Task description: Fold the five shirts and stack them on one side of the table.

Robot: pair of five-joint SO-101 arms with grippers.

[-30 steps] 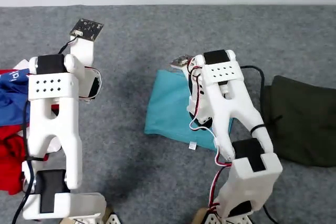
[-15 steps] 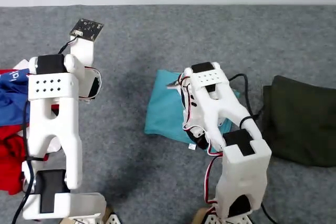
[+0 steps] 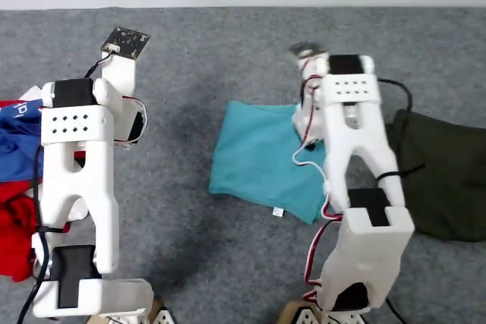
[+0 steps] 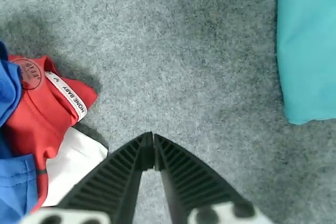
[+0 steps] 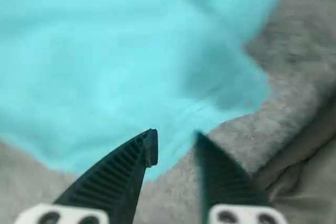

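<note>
Two grippers: left gripper (image 4: 153, 139) clenched shut near the red shirt (image 4: 39, 106), right gripper (image 5: 175, 140) spread open over the teal shirt (image 5: 105, 51).

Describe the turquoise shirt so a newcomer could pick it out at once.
On the grey table, look to the middle, next to the right arm. The turquoise shirt lies there folded flat. It is the only light blue-green piece: the dark olive shirt beside it is far darker, and the red and blue shirts sit heaped at the opposite edge.
</note>
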